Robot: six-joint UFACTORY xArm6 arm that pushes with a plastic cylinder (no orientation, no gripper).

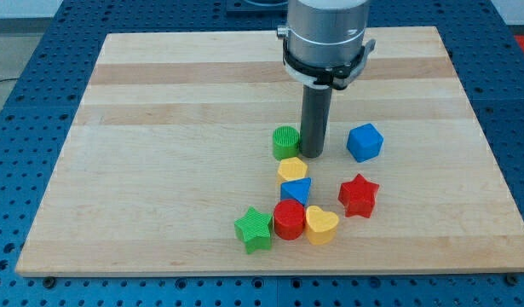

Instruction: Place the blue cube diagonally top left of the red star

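The blue cube (365,141) sits on the wooden board (159,170), right of centre. The red star (359,195) lies just below it, a little toward the view's left. My tip (312,154) rests on the board left of the blue cube, with a gap between them, and right beside the green cylinder (285,141). The tip is up and to the left of the red star.
A yellow block (292,169) lies below the tip, with a blue triangular block (296,191) under it. Lower down, a green star (254,228), a red cylinder (289,219) and a yellow heart (321,224) sit in a row.
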